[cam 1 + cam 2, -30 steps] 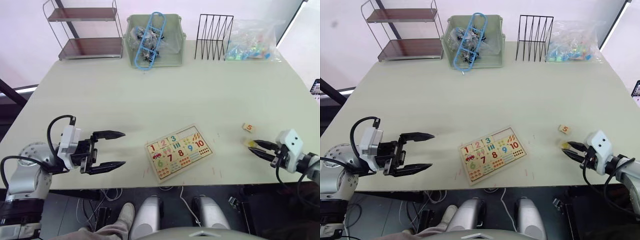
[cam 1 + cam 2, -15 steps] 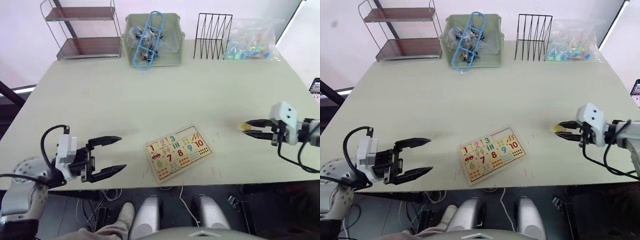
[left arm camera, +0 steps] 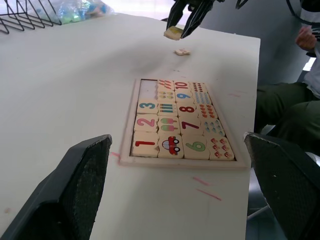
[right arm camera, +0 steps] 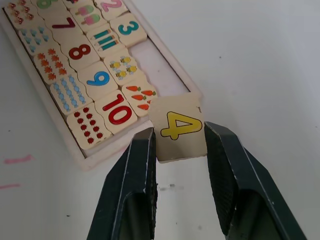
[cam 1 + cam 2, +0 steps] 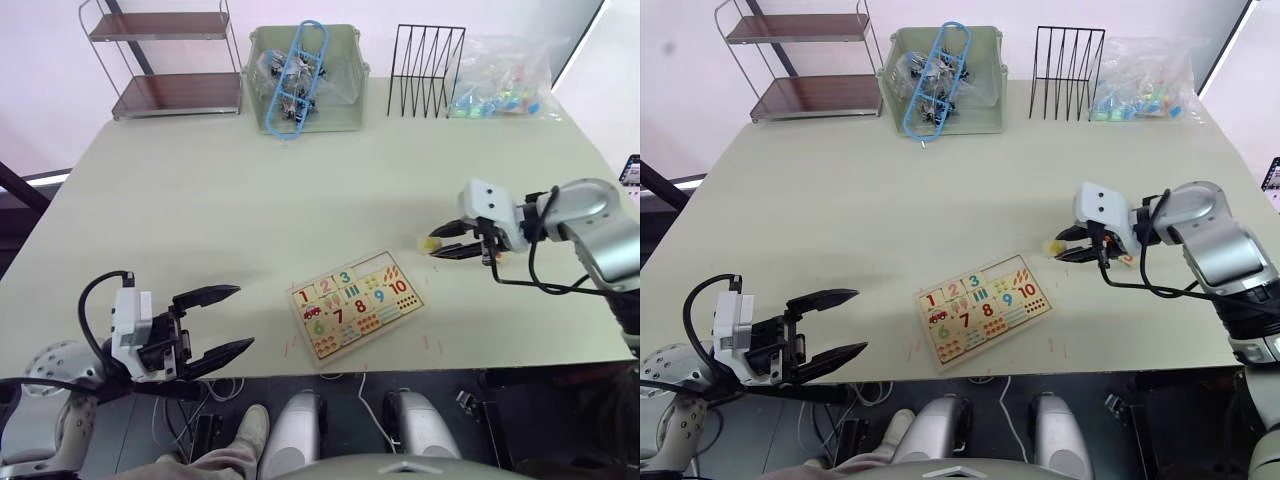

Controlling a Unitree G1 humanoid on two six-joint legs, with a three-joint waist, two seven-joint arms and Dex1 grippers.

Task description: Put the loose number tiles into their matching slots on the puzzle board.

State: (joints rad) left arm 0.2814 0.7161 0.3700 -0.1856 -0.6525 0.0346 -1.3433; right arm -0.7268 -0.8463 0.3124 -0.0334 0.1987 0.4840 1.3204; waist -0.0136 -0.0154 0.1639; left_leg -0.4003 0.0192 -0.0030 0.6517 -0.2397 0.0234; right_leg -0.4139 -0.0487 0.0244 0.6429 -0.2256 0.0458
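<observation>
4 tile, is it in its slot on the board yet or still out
Out. The 4 tile is pinched in the right gripper, held above the table beside the puzzle board; its slot shows bare.

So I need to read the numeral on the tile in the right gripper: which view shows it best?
The right wrist view: the tile faces the camera between the fingers of the right gripper, its yellow 4 legible. In both eye views and the left wrist view it is a small pale square, numeral unreadable.

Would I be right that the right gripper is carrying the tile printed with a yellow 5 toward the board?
Not quite: the tile in the right gripper bears a yellow 4, not a 5, as the right wrist view shows. It is indeed held close to the puzzle board.
</observation>
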